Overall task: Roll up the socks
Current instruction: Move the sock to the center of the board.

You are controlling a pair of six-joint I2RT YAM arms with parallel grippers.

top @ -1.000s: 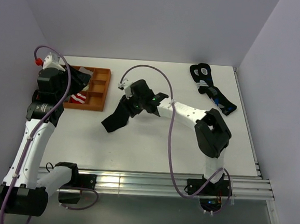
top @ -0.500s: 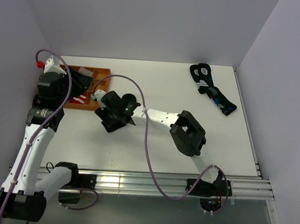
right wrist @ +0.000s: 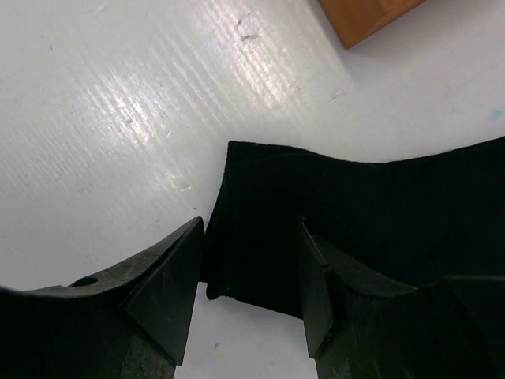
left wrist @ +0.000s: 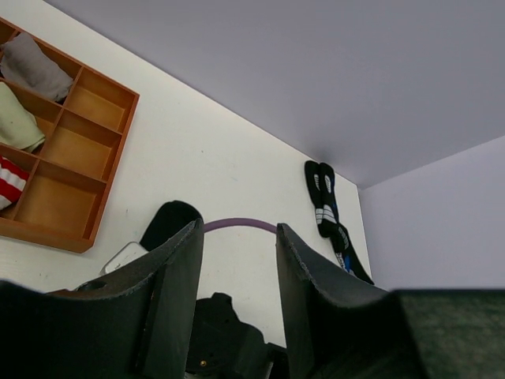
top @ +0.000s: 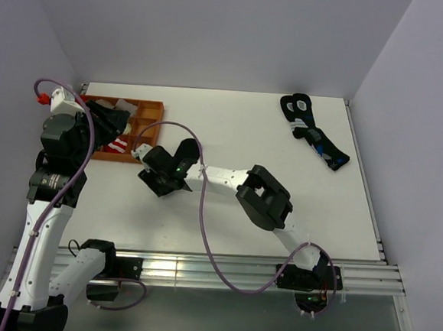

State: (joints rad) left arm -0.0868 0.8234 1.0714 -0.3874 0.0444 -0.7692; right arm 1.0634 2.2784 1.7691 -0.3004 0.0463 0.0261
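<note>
Hanging low over the black sock [right wrist: 355,213] with the right gripper [right wrist: 251,225], arm stretched far to the left across the white table [top: 248,121]. Showing both jaws spread, astride one end of that sock: one finger [right wrist: 170,284] just beside the cloth's edge, the other on top of the cloth, with the rest of the sock running off sideways beneath it. No pinch to be seen; cloth flat on the bare table between the jaws. Placing that sock near a corner of the wooden tray [left wrist: 79,150], just outside it and not touching, on the side toward the middle of the table.

Holding the left gripper [left wrist: 238,229] up over the tray, jaws likewise apart with nothing between them, only table, a loop of purple cable [left wrist: 260,226] and part of the black right arm seen through the gap. Finding the red-and-white striped sock [top: 115,146] down in a near compartment of the tray, off to the side of the left jaws, untouched. Sharing the neighbouring compartments with a pale bundle [left wrist: 16,118] and a grey bundle [left wrist: 31,67]. Leaving a dark pair of socks with white and blue marks [top: 312,130] at the far right of the table, well apart from both grippers
</note>
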